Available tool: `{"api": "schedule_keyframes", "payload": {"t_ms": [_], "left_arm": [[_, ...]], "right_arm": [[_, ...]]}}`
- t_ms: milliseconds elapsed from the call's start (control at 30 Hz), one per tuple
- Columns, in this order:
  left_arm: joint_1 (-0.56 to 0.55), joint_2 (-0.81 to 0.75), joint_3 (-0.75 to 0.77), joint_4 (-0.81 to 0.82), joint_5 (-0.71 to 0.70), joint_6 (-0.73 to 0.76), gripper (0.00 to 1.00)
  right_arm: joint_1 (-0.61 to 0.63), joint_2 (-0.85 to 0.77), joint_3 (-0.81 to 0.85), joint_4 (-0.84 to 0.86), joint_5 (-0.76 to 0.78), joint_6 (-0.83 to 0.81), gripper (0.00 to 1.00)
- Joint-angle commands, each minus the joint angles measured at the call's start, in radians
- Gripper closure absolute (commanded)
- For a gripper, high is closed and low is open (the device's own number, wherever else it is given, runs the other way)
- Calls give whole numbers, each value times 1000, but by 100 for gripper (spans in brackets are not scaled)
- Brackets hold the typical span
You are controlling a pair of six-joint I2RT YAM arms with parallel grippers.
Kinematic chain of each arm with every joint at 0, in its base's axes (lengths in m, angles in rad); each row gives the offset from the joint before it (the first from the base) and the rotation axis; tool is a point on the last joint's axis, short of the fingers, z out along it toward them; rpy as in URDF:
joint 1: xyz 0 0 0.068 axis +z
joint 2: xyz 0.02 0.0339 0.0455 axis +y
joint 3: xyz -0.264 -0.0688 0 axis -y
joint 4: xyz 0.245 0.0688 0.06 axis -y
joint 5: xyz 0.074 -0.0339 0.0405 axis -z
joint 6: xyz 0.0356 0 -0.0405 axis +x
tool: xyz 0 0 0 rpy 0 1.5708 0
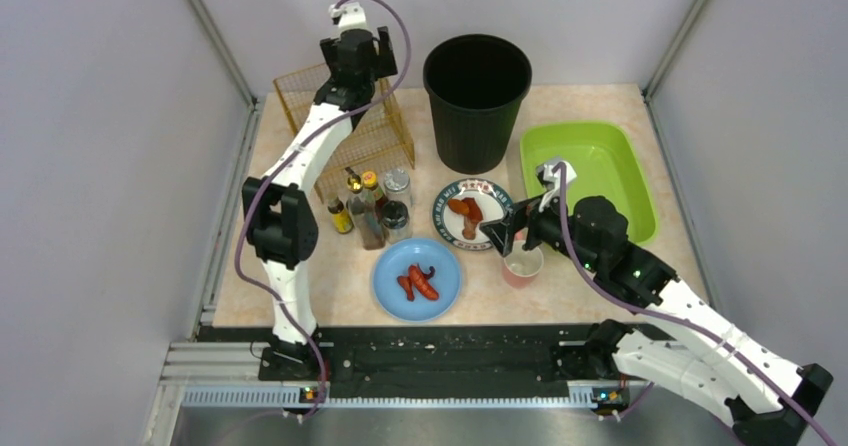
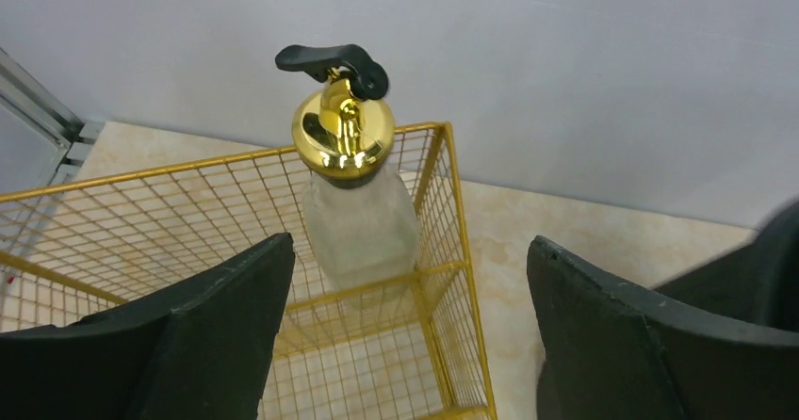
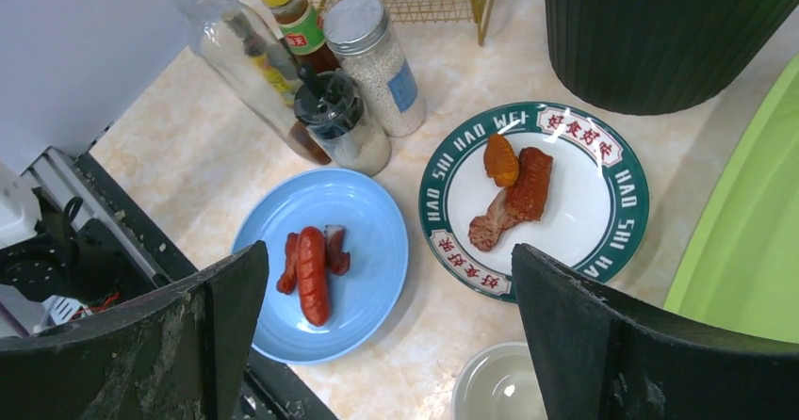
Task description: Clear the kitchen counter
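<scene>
Gold basket (image 2: 188,168) holds pump bottle (image 2: 356,218) | left gripper (image 2: 407,283) released above | right gripper (image 3: 388,283) released over kitchen counter (image 3: 184,147)

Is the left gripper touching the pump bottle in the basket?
Apart. The left wrist view shows the bottle standing in the basket beyond the open jaws of the left gripper, with mesh visible on both sides.

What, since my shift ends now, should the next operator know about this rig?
Left claw: open, over the wire basket, where one pump bottle stands.
Right claw: open, above the small cup.
On the kitchen counter: condiment bottles, blue plate with sausages, green-rimmed plate with meat, the cup.
Done: that one bottle.
Left: everything else; black bin and green tray stand ready.
</scene>
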Motion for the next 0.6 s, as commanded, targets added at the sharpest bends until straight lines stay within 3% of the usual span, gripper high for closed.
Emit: {"api": "schedule_keyframes", "payload": {"t_ms": [0, 233, 567], "left_arm": [[-15, -216, -45, -5, 36, 14, 1], [-58, -459, -81, -204, 97, -18, 1], [-214, -932, -562, -320, 30, -137, 1]], "right_arm": [[3, 0, 23, -4, 41, -6, 1], [2, 25, 53, -23, 20, -25, 1], [3, 23, 35, -15, 12, 4, 1]]}}
